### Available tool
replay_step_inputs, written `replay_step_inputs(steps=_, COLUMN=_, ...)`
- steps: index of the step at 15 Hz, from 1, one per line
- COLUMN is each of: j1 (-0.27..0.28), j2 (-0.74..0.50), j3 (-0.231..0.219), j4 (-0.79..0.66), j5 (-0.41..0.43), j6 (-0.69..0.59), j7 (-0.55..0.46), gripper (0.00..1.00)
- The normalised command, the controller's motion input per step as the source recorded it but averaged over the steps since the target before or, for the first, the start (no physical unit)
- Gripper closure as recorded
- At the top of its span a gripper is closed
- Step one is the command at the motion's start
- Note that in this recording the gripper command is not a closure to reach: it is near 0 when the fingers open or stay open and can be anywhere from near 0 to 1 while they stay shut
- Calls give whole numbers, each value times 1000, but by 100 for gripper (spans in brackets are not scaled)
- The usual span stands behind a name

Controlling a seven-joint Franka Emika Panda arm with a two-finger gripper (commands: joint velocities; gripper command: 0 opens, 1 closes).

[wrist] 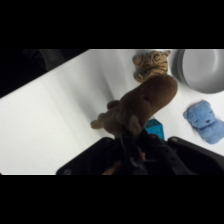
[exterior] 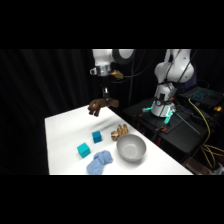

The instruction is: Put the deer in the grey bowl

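My hand (exterior: pixel 104 98) is clamped on the dark brown soft plush deer (exterior: pixel 102 106), hanging above the white bench (exterior: pixel 65 135) | round plain grey bowl (exterior: pixel 131 148) sits well apart, nearer the front edge | striped tan plush toy (exterior: pixel 119 131) just beside the bowl | two teal cubes (exterior: pixel 96 136) and a blue plush (exterior: pixel 100 162) nearby

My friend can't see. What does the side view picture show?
A white robot arm's gripper holds a brown deer up in the air above the far end of a white table. On the table sit a grey bowl, two teal cubes, a blue plush and a tan plush.
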Motion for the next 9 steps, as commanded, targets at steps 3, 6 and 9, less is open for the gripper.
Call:
replay_step_inputs(steps=3, j1=193, j2=-358, j3=232, j4=-76, j5=-75, j6=-111, j7=13, gripper=46)
replay_step_inputs(steps=6, j1=214, j2=-270, j3=230, j4=-104, j5=-44, j6=-57, j7=18, gripper=46)
replay_step_inputs(steps=9, j1=169, j2=-146, j3=168, j4=-134, j5=-41, j6=39, j7=-1, gripper=46)
